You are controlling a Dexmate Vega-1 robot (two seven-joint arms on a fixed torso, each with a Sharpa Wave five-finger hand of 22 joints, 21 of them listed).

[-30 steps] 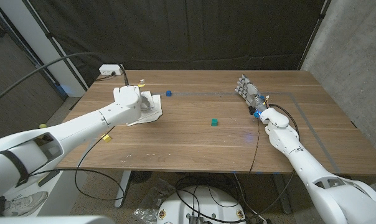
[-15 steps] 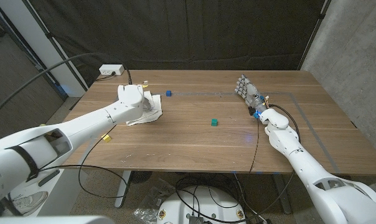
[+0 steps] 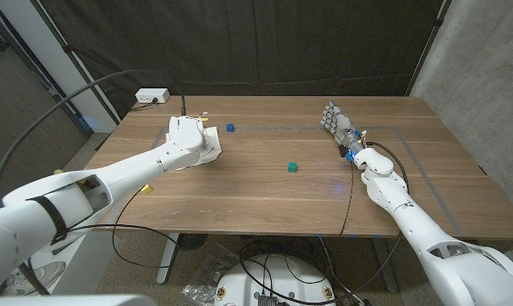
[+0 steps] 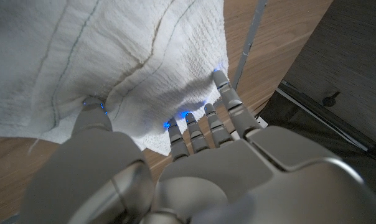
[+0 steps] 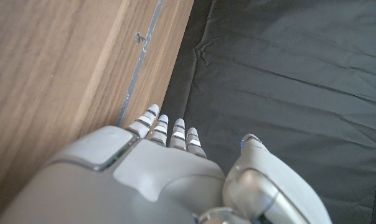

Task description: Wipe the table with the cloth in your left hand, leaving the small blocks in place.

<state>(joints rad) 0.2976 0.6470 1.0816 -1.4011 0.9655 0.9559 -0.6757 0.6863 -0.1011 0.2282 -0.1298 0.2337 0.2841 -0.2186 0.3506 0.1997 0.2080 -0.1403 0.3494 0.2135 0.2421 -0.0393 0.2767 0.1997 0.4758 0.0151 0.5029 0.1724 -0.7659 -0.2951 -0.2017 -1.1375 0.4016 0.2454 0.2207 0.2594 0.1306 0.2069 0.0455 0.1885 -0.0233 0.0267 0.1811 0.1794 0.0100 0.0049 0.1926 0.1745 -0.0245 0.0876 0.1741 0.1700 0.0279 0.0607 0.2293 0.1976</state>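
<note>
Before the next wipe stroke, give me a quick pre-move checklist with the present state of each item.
1. Left hand presses on the cloth: ok.
2. Cloth lies on the table: ok.
3. Blue block sits apart from the cloth: ok, but close, so steer around it.
4. Green block is well away from the cloth: ok.
5. Yellow block near the left arm, contact: cannot tell.
6. Right hand holds nothing, far from the wiping area: ok.

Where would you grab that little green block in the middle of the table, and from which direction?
By two opposite side faces, coming straight down from above. The green block is a small cube sitting flat on the wooden table with open space all round, so fingers could likely close on either pair of sides without bumping anything.
</note>
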